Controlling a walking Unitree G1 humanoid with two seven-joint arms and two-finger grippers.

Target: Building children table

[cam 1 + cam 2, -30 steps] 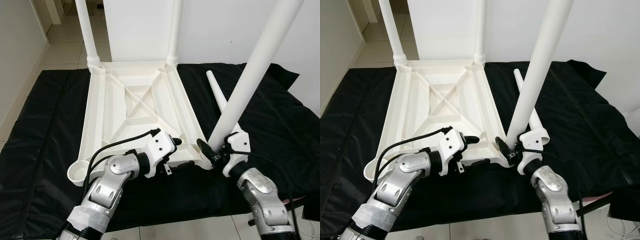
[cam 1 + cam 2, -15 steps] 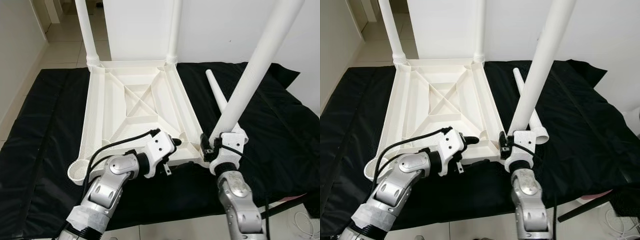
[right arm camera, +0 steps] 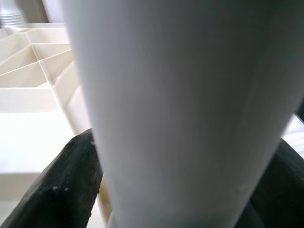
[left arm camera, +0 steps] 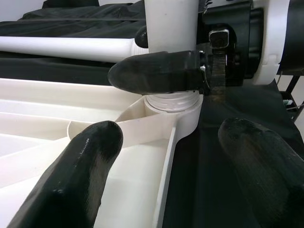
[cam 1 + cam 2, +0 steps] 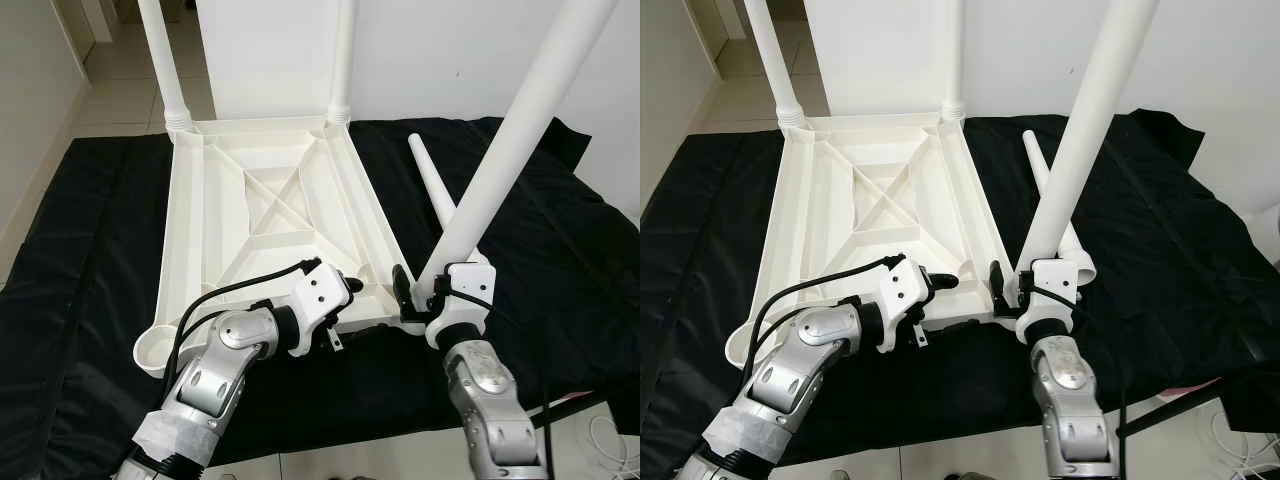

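Left gripper [image 5: 352,300] parked at the near edge of the upside-down tabletop [image 5: 260,215], fingers spread wide with nothing between them, straddling the rim beside the near right corner socket [image 4: 173,102]. Two legs already standing in the far corners: far left leg [image 5: 160,60] and far right leg [image 5: 342,55]. Further right, right gripper [image 5: 418,295] open around the base of a third leg [image 5: 505,150], seated in that socket and leaning right. Spare leg [image 5: 432,185] lying flat on the black cloth [image 5: 560,260] behind it.
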